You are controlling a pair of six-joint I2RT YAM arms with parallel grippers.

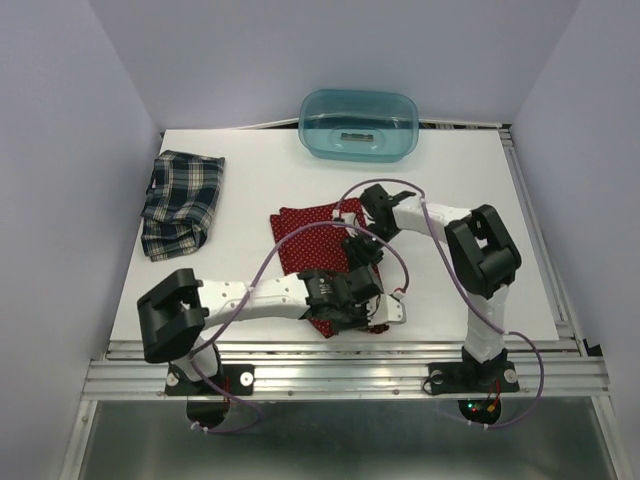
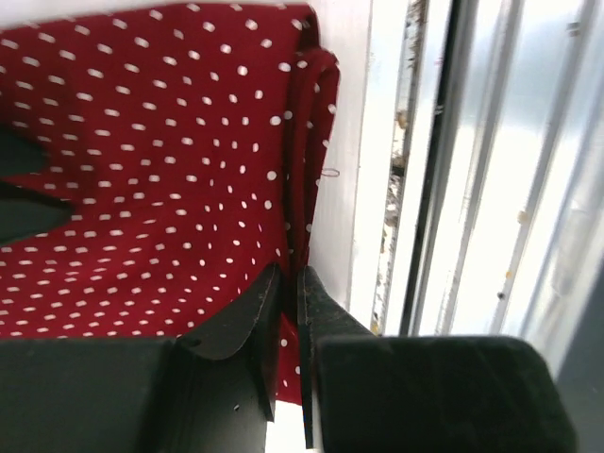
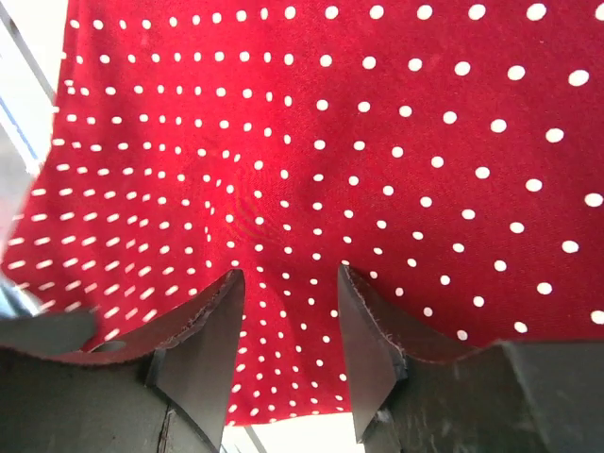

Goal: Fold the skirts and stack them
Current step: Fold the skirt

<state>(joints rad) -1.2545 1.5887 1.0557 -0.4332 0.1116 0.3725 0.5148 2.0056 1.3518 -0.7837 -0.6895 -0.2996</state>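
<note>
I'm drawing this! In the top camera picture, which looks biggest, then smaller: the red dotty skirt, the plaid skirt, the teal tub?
1. Biggest: red dotty skirt, even partly covered.
2. Then plaid skirt and teal tub: about alike, too close to rank.

No legible text, labels or numbers

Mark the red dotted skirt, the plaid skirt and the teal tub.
red dotted skirt [image 3: 311, 132]: right wrist view, flat cloth ahead of the fingers.
plaid skirt [image 1: 182, 203]: top external view, middle of the bundle.
teal tub [image 1: 345, 152]: top external view, its near wall.
</note>
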